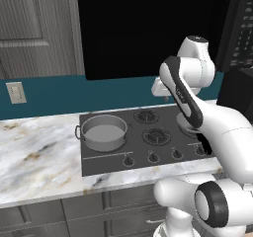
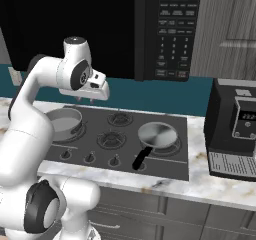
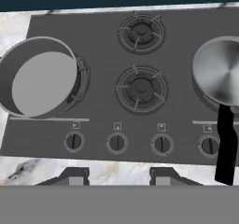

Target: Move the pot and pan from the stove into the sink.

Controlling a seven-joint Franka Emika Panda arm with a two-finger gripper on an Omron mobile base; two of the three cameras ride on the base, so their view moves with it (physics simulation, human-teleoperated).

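Two base views flanking the arm, hand view straight down, all sharing the stove point(image 3: 140, 78).

No legible text; microwave point(image 2: 172, 31) keypad labels and red display too small to read.

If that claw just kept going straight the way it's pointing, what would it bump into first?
Probably the bare stove top, near its front middle burner. The claw points down between the pot and the pan, with nothing in between. Exact depth is hard to judge.
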